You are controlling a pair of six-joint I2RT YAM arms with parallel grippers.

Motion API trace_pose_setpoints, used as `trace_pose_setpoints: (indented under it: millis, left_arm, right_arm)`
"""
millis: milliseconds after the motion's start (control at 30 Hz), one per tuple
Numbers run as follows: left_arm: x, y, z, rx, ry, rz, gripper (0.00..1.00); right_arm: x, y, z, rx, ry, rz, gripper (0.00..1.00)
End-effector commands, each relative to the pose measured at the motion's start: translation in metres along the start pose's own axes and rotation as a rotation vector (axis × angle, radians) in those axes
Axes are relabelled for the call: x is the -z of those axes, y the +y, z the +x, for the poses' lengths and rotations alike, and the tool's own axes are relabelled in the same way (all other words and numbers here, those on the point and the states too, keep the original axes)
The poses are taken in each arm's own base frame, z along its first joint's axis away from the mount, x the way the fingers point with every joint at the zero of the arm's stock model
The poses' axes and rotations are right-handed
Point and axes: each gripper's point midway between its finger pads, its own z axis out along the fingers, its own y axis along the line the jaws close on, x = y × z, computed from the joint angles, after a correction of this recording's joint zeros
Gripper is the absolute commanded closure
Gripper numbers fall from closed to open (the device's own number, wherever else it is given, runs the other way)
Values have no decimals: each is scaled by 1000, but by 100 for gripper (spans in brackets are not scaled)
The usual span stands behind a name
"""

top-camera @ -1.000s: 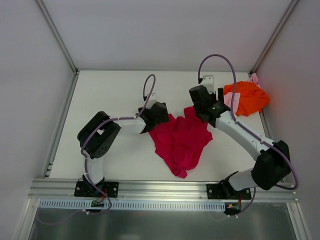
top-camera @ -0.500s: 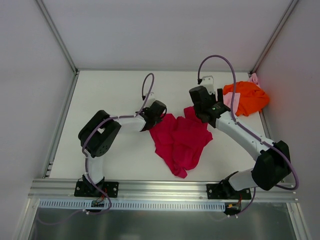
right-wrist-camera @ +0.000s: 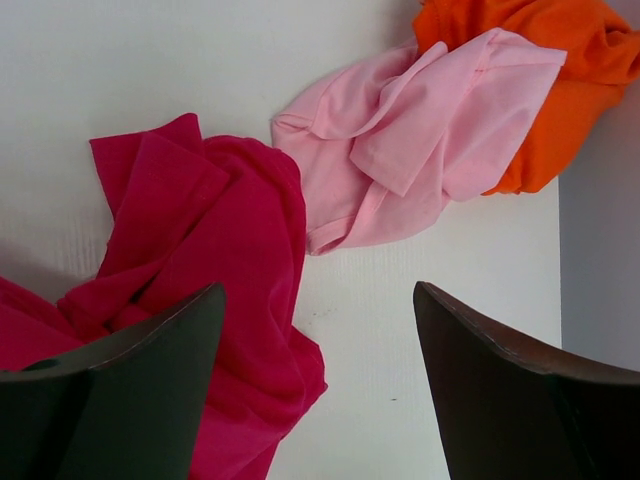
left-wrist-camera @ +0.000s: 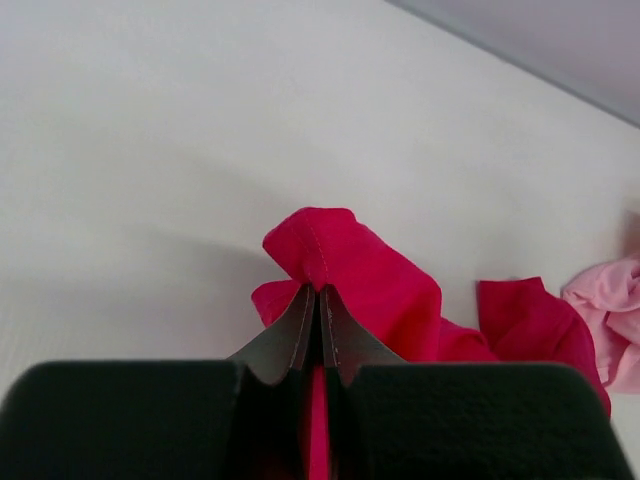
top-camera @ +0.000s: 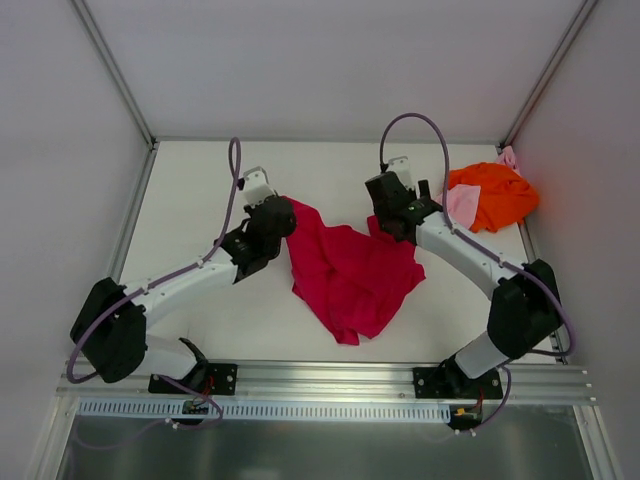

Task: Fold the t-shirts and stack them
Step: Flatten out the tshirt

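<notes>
On the white table (top-camera: 200, 180), the left gripper (left-wrist-camera: 320, 296) has its fingers pressed together on a raised fold at the far-left corner of the crumpled crimson cotton t-shirt (top-camera: 350, 270). The fold stands up in a small peak just beyond the fingertips. From that pinched corner the shirt runs toward the near edge and tapers to a bunched tip between the two arm bases, so its long axis lies roughly far to near. Its far-right corner is loose and heaped beside the right gripper (right-wrist-camera: 318, 298), whose jaws are spread and hold nothing. The crimson cloth sits under and beside the jaw on that view's left. The right arm looks the nearer one to take this free corner. Just beyond lies the rumpled pale pink t-shirt (right-wrist-camera: 420, 130), apparently touching the crimson one and resting against the bright orange t-shirt (right-wrist-camera: 560, 60) in the far-right corner.
</notes>
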Motion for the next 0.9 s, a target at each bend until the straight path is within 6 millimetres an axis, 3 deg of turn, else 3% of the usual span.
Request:
trace_pose_setpoints:
  millis: [0, 233, 300, 333, 367, 400, 500, 600, 867]
  left_arm:
    - [12, 22, -20, 3, -76, -72, 100]
    - [34, 41, -36, 49, -119, -87, 100]
    - [39, 49, -36, 39, -121, -104, 100]
    - [39, 50, -36, 36, -119, -107, 100]
    - [39, 50, -36, 32, -117, -109, 100]
    - [39, 50, -35, 29, -112, -110, 100]
    - [37, 51, -32, 24, -107, -117, 100]
    - [35, 49, -30, 16, -101, -116, 100]
    - [31, 47, -23, 12, -81, -105, 100]
  right_arm:
    - [-5, 9, 0, 10, 67, -10, 19]
    - [-40, 14, 20, -55, 201, -15, 32]
    - [-50, 18, 24, -88, 226, -48, 57]
    - [-55, 19, 27, -100, 249, -58, 81]
    - [-55, 19, 21, -109, 260, -66, 93]
    - [-64, 21, 26, -100, 289, -55, 99]
    - [-70, 24, 23, -97, 302, -56, 99]
    - [-81, 33, 35, -106, 372, -88, 99]
    - [-103, 25, 48, -157, 457, -83, 99]
